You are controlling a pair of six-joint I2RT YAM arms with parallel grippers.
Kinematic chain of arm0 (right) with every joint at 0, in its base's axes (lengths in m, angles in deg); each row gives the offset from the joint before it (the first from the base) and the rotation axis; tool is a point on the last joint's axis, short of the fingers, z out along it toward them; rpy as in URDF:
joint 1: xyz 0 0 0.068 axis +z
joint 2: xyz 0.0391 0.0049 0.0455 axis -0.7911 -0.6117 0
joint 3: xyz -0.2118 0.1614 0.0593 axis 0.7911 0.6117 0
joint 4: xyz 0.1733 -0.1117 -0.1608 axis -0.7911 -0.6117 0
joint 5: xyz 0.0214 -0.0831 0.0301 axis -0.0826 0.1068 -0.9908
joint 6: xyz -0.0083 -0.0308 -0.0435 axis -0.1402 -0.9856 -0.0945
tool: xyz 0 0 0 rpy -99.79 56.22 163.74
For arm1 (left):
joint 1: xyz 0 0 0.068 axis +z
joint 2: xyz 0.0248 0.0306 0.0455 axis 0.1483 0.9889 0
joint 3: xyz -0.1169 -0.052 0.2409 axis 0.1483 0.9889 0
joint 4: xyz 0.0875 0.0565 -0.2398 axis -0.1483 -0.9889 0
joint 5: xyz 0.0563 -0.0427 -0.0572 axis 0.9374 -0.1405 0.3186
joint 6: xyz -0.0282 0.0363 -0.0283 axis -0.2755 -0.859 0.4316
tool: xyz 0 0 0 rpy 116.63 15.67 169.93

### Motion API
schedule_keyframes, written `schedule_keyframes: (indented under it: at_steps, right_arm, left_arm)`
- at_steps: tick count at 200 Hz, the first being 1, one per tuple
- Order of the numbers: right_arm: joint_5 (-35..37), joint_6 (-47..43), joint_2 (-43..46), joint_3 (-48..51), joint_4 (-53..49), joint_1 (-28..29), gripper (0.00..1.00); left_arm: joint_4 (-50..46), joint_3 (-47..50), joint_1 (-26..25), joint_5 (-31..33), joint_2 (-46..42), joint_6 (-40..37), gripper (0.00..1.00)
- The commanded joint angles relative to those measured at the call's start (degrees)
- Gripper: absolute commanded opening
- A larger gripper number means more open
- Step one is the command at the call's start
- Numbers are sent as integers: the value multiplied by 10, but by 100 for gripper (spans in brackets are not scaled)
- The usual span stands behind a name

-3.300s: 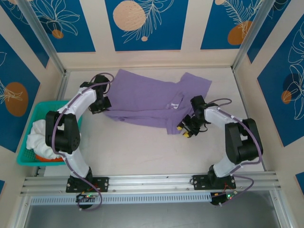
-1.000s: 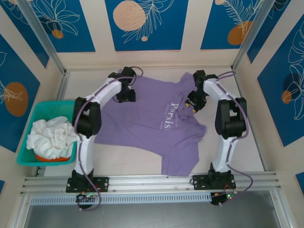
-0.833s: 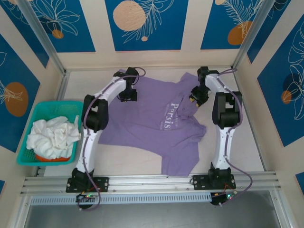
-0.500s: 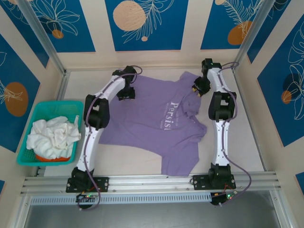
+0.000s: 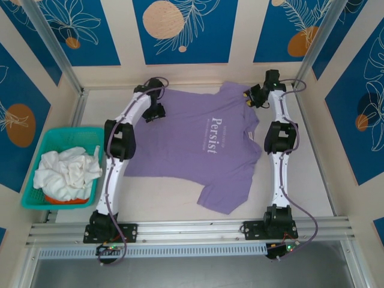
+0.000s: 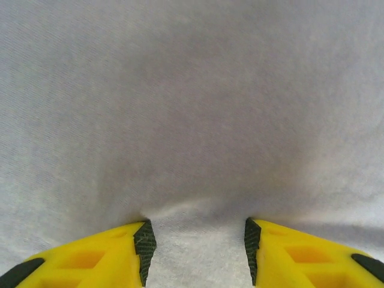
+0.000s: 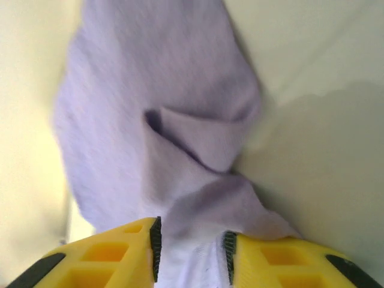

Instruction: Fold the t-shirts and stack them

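1. Position: the purple t-shirt (image 5: 192,150) lies spread flat, lettering up, on the tabletop (image 5: 300,168). Its long axis runs left to right, hem toward the left and collar toward the right.
2. The left pincer (image 5: 155,113) is open over the far corner of the hem; its wrist view shows cloth lying flat beneath the yellow fingertips.
3. The right pincer (image 5: 253,97) is open at the far sleeve, with a loose fold between its tips.
4. The 2 arms reach almost fully stretched to the far edge, so most of the cloth lies nearward of the 2 pincers. A fold, I judge, would carry that far edge toward the near one, the arms moving together.
5. The near sleeve lies well apart from either pincer.
6. White t-shirts (image 5: 63,174) sit crumpled in the basket (image 5: 63,129) at the left, apart from the purple one and not in the way.
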Motion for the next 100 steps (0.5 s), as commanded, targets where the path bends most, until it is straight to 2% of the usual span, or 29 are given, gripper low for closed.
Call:
schedule_keyframes:
  at_steps: [1, 15, 37, 59, 77, 100]
  right_arm:
    - [-24, 39, -52, -2, 107, -4, 41]
    - [-21, 32, -45, -28, 100, -3, 51]
    - [-13, 7, 23, -21, 68, 2, 68]
    - [7, -15, 138, 41, -13, 2, 74]
    - [48, -50, 265, 145, -74, 14, 76]
    - [93, -62, 463, 418, -39, 46, 77]
  left_arm:
    - [-7, -23, 22, -22, 46, 33, 48]
    - [-11, -52, 21, -54, 43, 36, 56]
    - [-14, -63, 14, -75, -10, 37, 77]
    - [-28, -46, 8, -48, -93, 22, 92]
    - [-22, 40, 5, -21, -189, 14, 95]
    - [17, 252, 3, 14, -331, 7, 94]
